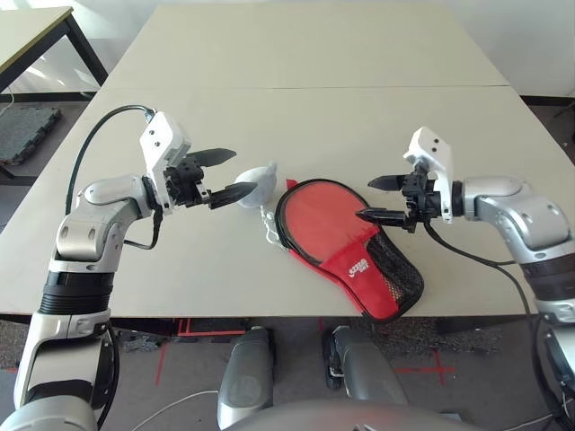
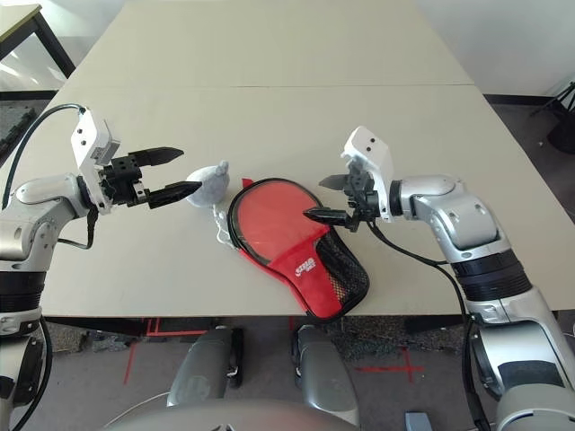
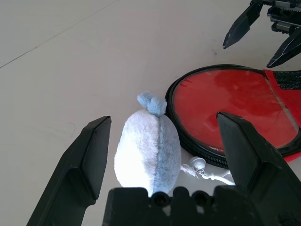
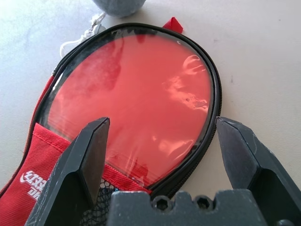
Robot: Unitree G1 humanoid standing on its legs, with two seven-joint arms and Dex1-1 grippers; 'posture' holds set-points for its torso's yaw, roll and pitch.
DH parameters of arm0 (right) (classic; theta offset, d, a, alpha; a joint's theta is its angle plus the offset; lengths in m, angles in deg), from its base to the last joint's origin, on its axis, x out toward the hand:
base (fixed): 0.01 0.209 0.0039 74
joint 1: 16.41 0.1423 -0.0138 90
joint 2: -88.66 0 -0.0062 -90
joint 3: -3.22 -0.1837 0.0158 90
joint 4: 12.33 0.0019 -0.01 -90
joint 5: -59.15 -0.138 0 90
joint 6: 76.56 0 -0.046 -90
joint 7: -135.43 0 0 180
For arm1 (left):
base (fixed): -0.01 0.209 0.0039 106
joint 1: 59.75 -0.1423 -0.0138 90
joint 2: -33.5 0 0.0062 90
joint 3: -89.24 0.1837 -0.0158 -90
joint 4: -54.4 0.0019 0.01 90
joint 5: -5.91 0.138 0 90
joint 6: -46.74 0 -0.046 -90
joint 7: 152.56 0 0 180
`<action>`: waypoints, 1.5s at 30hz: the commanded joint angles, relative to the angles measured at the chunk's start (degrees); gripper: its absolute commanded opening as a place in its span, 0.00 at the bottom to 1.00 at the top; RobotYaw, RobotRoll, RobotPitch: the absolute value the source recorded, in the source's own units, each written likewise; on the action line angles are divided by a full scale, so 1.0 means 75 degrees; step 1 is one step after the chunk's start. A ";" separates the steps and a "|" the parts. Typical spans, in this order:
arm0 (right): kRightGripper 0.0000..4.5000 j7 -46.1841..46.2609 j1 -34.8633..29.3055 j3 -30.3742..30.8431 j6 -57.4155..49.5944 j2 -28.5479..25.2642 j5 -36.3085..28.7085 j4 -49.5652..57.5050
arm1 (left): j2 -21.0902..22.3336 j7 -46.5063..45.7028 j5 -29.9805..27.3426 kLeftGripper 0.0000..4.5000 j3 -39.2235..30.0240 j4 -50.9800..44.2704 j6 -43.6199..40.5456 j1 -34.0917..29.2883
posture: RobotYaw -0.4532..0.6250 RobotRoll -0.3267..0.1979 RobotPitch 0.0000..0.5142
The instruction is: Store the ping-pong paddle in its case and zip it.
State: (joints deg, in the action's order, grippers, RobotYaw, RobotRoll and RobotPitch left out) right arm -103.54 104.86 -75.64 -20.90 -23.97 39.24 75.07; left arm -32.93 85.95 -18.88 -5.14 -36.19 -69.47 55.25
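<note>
Both tools, left [image 1: 225,175] and right [image 1: 375,198], are hanging apart, empty; the soft case [image 1: 346,242] is probably pinching best by its zipper edge.

Table [image 1: 296,54]: pale beige top, two sections w/ seam across. Second table [image 1: 31,31]: far left, light top, black legs. Floor: grey, red tape marks [image 1: 422,368] under near edge. Black mat [image 1: 25,130] at left. Bright, even light.

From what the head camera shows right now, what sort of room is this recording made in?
Probably a lab or office workroom: two plain beige rectangular tables pushed together, red tape marks on the grey floor, and a black-legged desk at the side.
</note>
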 commanded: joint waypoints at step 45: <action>0.99 -0.0393 0.0084 0.0653 0.0936 0.1150 0.1369 -0.1645 | -0.0509 -0.0168 0.2307 1.00 0.1746 0.2770 0.1751 0.1552 | 0.51 0.62 0.25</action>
State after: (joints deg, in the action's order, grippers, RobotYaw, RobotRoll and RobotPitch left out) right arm -106.17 106.86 -71.81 -12.30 -15.20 48.66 63.56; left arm -36.60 84.78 -3.79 6.75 -17.31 -57.51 66.32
